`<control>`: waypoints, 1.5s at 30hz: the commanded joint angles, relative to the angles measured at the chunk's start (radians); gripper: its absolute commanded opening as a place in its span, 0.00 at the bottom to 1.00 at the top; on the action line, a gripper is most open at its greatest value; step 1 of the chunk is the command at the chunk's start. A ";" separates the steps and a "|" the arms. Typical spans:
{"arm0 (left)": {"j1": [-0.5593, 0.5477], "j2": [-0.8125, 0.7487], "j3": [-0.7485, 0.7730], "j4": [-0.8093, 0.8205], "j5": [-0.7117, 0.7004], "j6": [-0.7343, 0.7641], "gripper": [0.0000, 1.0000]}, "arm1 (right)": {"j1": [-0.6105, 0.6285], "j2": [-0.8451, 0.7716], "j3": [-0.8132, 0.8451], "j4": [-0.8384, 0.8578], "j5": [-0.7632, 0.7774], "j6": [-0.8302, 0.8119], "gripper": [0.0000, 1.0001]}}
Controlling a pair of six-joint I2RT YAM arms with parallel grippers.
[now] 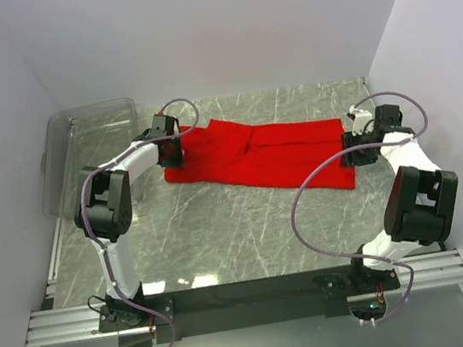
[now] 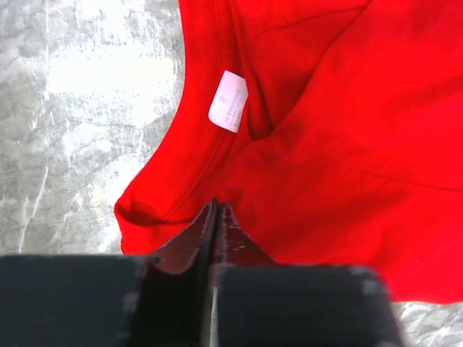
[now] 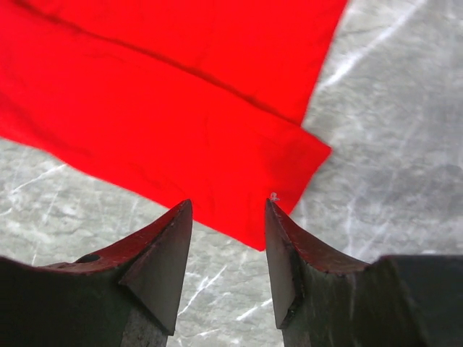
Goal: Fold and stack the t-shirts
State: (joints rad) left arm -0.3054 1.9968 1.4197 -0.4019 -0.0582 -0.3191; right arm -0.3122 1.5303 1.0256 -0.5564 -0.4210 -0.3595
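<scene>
The grey marbled counter [image 1: 247, 223] fills the middle of the overhead view, closed in by pale walls. Across its upper half lies the t-shirt [image 1: 272, 155], plain bright red and folded into a long band that runs from upper left towards the centre right of the frame, with a crease down its length and no print or logo on the cloth that shows. A clear plastic bin [image 1: 82, 151] stands at the upper left, just beside the shirt's left end. The left claw [image 1: 170, 152] sits at that left end; in its own wrist view the left claw [image 2: 217, 217] is clenched, its two fingers pressed together at lower centre on a pinch of red cloth just below the neckline, where small folds run in towards the tips. The right claw [image 1: 354, 152] is at the shirt's right end; in the right wrist view the right claw [image 3: 228, 206] is released, its dark fingers standing apart at the bottom of the frame, with the shirt's lower corner between them and bare counter on either side. The smallest thing is the white neck label [image 2: 228, 101], upper centre of the left wrist view, lying tilted inside the collar; it carries faint grey print too blurred to read.
</scene>
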 commanded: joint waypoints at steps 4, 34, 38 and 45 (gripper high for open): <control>0.014 -0.072 -0.031 0.006 0.050 0.028 0.01 | -0.018 0.043 0.036 -0.016 0.065 0.045 0.50; 0.061 -0.182 -0.133 0.023 0.156 0.040 0.01 | -0.057 0.123 -0.067 0.030 0.091 0.154 0.37; 0.063 -0.187 -0.136 0.023 0.161 0.041 0.01 | -0.059 0.111 -0.070 0.041 0.120 0.166 0.38; 0.065 -0.188 -0.137 0.026 0.175 0.041 0.01 | -0.080 0.106 -0.064 0.073 0.145 0.185 0.38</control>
State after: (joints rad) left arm -0.2451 1.8591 1.2884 -0.3927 0.0929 -0.2993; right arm -0.3824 1.6516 0.9562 -0.5201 -0.2935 -0.1936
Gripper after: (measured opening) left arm 0.013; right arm 0.383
